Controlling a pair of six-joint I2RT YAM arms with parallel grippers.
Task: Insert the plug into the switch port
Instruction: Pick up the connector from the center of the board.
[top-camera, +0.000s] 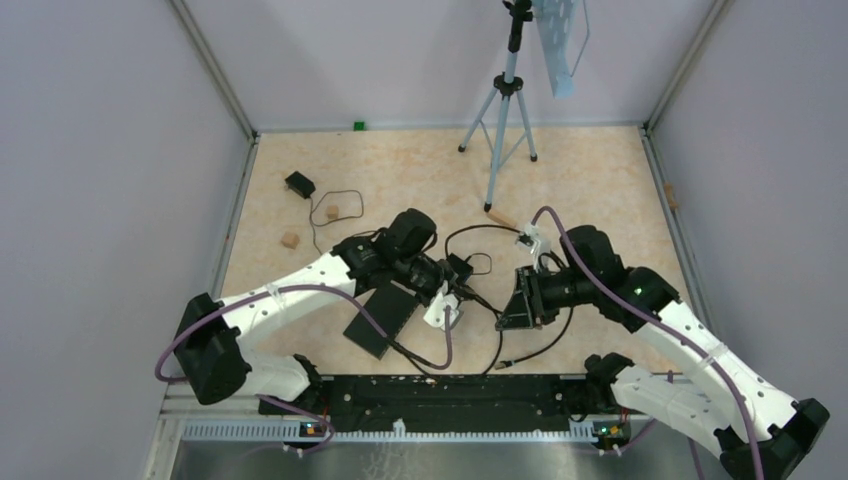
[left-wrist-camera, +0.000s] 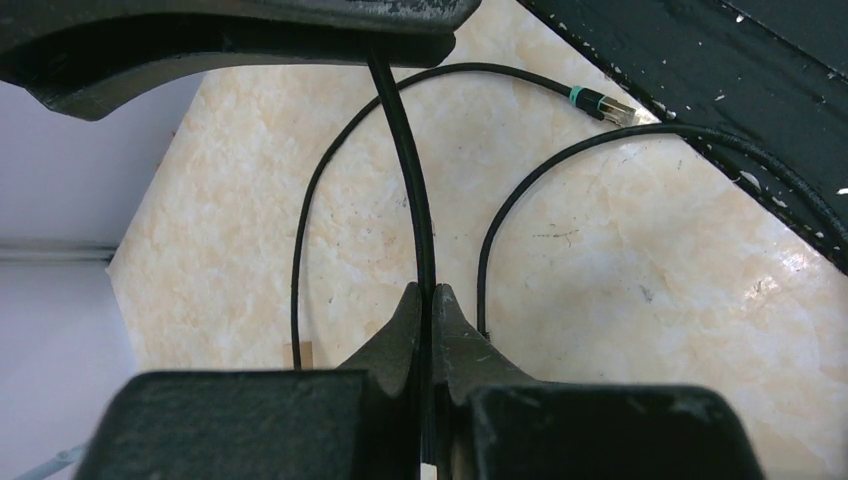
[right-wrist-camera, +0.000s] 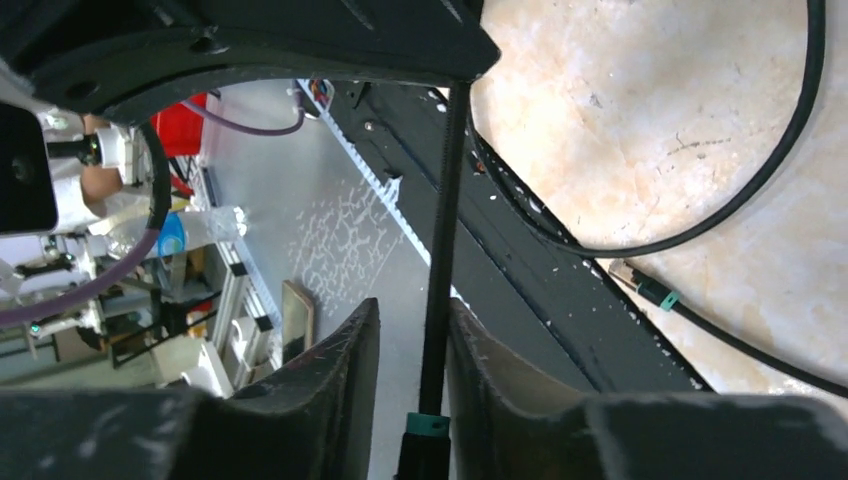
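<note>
The switch (top-camera: 383, 318) is a flat black box lying on the table under my left forearm; its port is not visible. A thin black cable (left-wrist-camera: 420, 200) runs up from my left gripper (left-wrist-camera: 427, 290), which is shut on it, just right of the switch (top-camera: 452, 300). My right gripper (right-wrist-camera: 412, 310) is at mid-table (top-camera: 520, 300). It stands open around the cable, just past a black plug with a teal band (right-wrist-camera: 428, 440). The cable touches the right finger; a gap shows at the left one. Another teal-banded plug (right-wrist-camera: 650, 292) lies loose near the black base rail (top-camera: 505, 365).
A tripod (top-camera: 505, 110) stands at the back. A small black adapter (top-camera: 299, 184) and two wooden blocks (top-camera: 290, 240) lie at the back left. Loose cable loops (top-camera: 480, 235) spread between the arms. The black base rail (top-camera: 450, 390) runs along the near edge.
</note>
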